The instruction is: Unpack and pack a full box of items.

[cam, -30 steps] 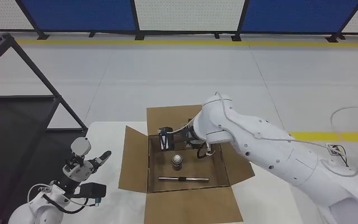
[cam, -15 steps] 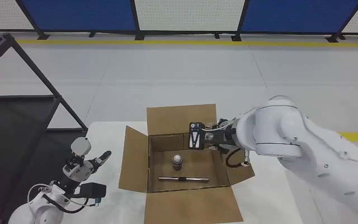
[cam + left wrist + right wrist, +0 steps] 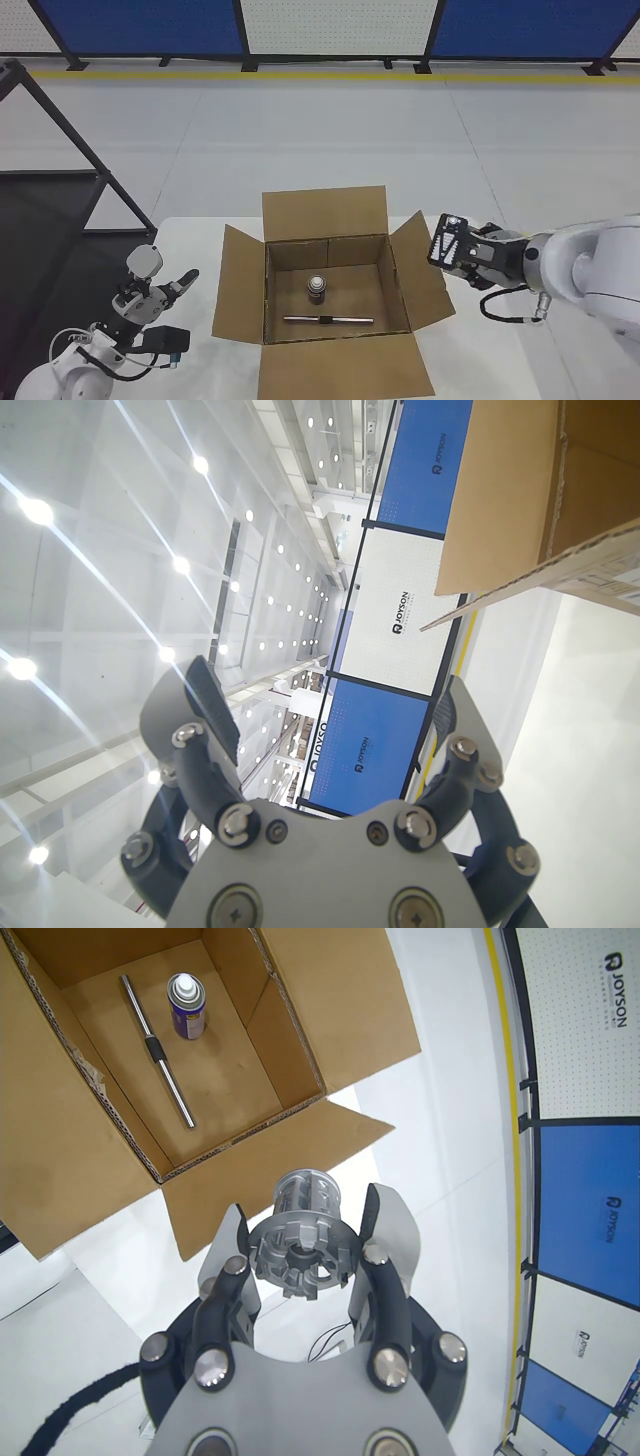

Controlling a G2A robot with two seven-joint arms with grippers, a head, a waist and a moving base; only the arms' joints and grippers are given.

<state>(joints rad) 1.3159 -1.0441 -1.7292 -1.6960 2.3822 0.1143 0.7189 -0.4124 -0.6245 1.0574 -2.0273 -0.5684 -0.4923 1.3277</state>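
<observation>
The right gripper (image 3: 306, 1213) clamps a grey slotted metal hub (image 3: 304, 1245) between its fingers (image 3: 395, 1228). Beyond the fingertips sits an open cardboard box (image 3: 285, 1028), holding an upright spray can (image 3: 186, 1005) and, beside it, a flat-lying steel rod (image 3: 161, 1053).

Bg stuff: white worktop (image 3: 205, 240) up front, pale grey floor (image 3: 300, 130) behind it w/ a yellow line (image 3: 320, 75) running along the far side. Back there it's a row of partition panels, blue ones (image 3: 140, 25) either side of a white perforated one (image 3: 335, 25), black posts btw them. Black rack (image 3: 40, 220) sits just beside the worktop on the left. Another yellow strip (image 3: 570, 243) off to the right. Overhead, rows of round ceiling lights (image 3: 181, 565).
</observation>
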